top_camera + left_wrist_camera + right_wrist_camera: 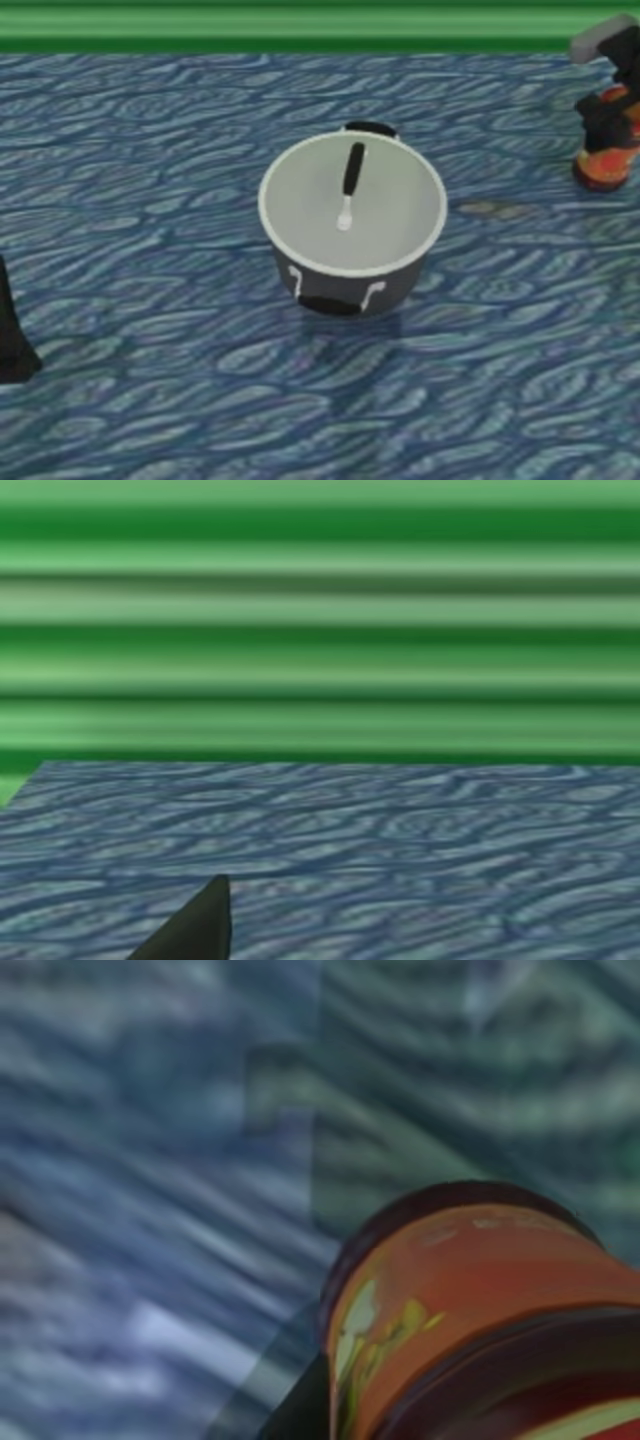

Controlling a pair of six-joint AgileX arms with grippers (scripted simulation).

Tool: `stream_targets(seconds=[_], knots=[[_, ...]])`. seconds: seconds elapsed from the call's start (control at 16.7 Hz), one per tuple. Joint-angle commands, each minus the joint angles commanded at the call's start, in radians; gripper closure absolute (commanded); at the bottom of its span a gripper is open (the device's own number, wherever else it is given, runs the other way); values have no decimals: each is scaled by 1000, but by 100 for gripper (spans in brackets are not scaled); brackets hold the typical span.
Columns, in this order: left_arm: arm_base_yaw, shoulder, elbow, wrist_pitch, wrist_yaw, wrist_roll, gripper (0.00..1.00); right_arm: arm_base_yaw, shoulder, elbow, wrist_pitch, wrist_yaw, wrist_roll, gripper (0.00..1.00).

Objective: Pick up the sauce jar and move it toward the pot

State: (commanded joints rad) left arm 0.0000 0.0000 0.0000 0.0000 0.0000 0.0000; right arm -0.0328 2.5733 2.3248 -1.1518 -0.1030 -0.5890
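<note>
The sauce jar [603, 160], dark brown with an orange-yellow label, is at the table's far right edge. My right gripper [612, 118] comes down over its top and is shut on it. In the right wrist view the sauce jar [470, 1300] fills the lower right of the frame, with a dark finger [300, 1415] pressed against its side. The pot [352, 215], dark grey with a pale lid and a black bar handle, stands in the middle of the table, well to the left of the jar. My left gripper [12, 340] is parked at the left edge, open, with one finger [200, 930] showing.
A green striped wall [300, 25] runs along the far edge of the blue patterned table [150, 150]. The pot's black side handles [330, 305] stick out at its near and far sides.
</note>
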Motion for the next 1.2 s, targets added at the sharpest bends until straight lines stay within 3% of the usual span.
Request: stream_targets(seconds=[0.6, 1.02, 1.2], knots=[[0, 0, 0, 0, 0, 0, 0, 6, -472, -448, -20, -5, -4, 100], [0, 0, 0, 0, 0, 0, 0, 4, -507, -484, -23, -6, -1, 100], [0, 0, 0, 0, 0, 0, 0, 34, -507, -502, -4, 9, 64, 100]])
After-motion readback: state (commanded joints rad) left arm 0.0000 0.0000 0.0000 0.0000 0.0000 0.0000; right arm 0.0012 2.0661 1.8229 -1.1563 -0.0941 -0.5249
